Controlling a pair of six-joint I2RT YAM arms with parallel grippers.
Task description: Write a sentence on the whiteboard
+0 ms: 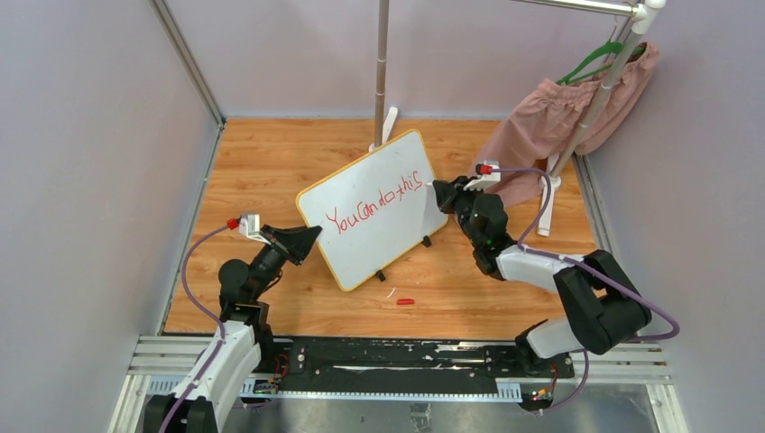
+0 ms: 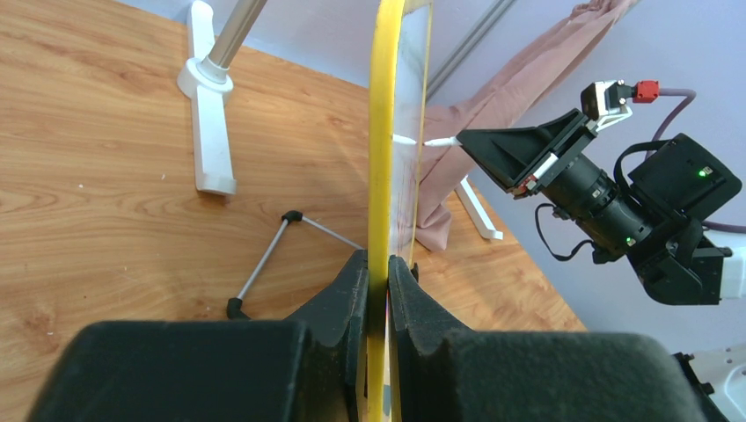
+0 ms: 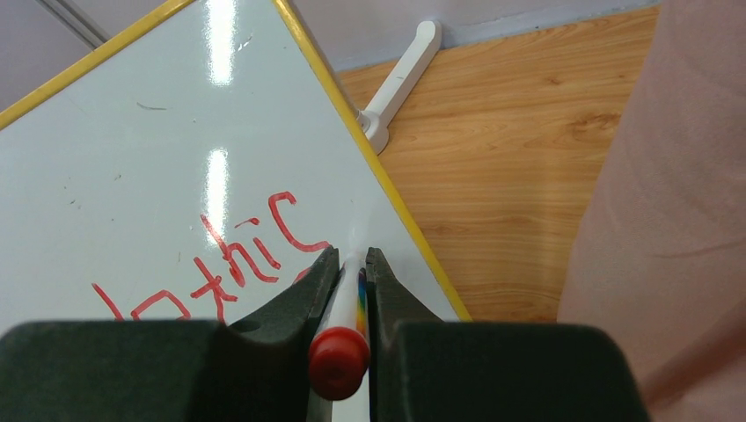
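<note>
The whiteboard (image 1: pixel 374 207), white with a yellow rim, stands tilted on black feet mid-table. Across it runs the sentence (image 1: pixel 372 206) in red marker letters. My left gripper (image 1: pixel 311 236) is shut on the board's left edge; in the left wrist view both pads clamp the yellow rim (image 2: pixel 383 176) edge-on. My right gripper (image 1: pixel 440 191) is shut on a white marker (image 3: pixel 345 308) with a red end, whose tip is held just off the board (image 3: pixel 132 167), right of the last red letter (image 3: pixel 295 224). The marker tip (image 2: pixel 413 141) also shows from the left wrist.
A small red cap (image 1: pixel 405 301) lies on the wooden table in front of the board. A metal pole (image 1: pixel 382 63) with a white foot (image 2: pixel 209 132) stands behind the board. Pink cloth (image 1: pixel 577 108) hangs on a rack at back right.
</note>
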